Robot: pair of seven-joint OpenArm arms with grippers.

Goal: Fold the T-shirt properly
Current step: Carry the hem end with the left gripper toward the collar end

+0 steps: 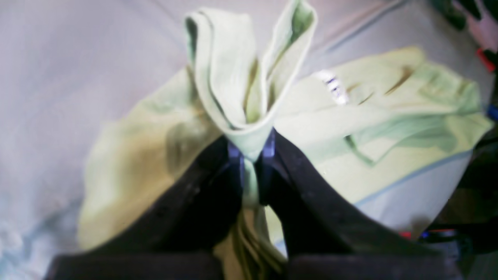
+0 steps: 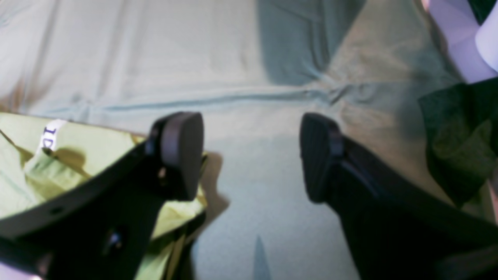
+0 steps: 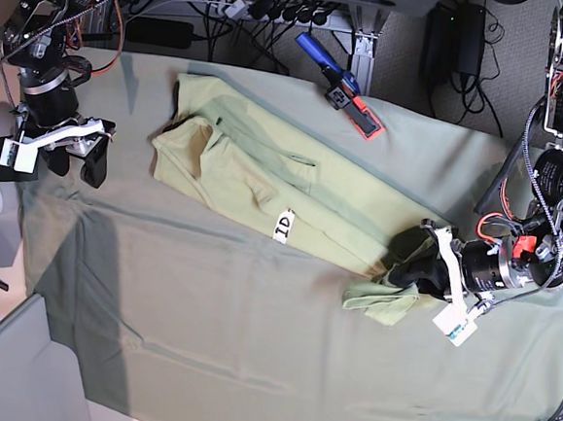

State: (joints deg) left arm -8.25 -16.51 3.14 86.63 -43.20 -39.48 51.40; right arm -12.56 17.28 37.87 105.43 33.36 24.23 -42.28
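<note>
Left tool (image 1: 252, 155) pinching T-shirt (image 3: 255, 169) fold, right tool (image 2: 251, 155) spread empty, base view shows blue clamp (image 3: 342, 85)

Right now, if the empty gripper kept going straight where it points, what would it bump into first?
Probably just the grey-green tablecloth. The right gripper is open, and only bare cloth shows between its fingers; the T-shirt lies off to the side.

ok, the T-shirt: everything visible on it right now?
The T-shirt is pale yellow-green, soft, creased cotton, lying partly folded and diagonal on the grey-green tablecloth. A white neck tag shows mid-body. The left gripper is shut on one bunched end, lifting it. The right gripper is open beside it, not touching.
</note>
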